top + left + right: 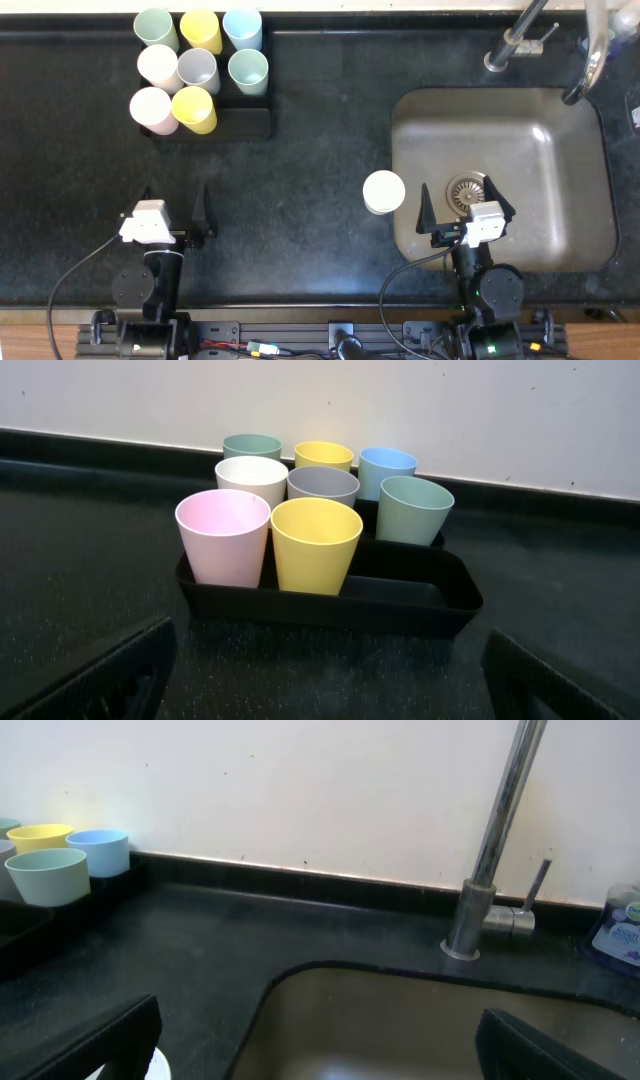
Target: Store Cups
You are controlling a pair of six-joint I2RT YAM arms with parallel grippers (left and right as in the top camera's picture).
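A black tray (252,124) at the back left of the counter holds several upright cups, among them a pink cup (151,109) (224,537) and a yellow cup (194,109) (315,544) in its front row. The front-right slot (400,575) has no cup in it. One white cup (383,191) stands alone on the counter beside the sink's left edge; a sliver of the white cup (156,1066) is beside my right gripper's left finger. My left gripper (177,196) (326,660) is open in front of the tray. My right gripper (460,192) (320,1025) is open above the sink's left side.
The steel sink (560,130) fills the right side, with a drain (466,189) and a tap (515,40) (490,850) behind it. A soap bottle (622,932) stands at the far right. Dark counter (320,150) lies between tray and sink.
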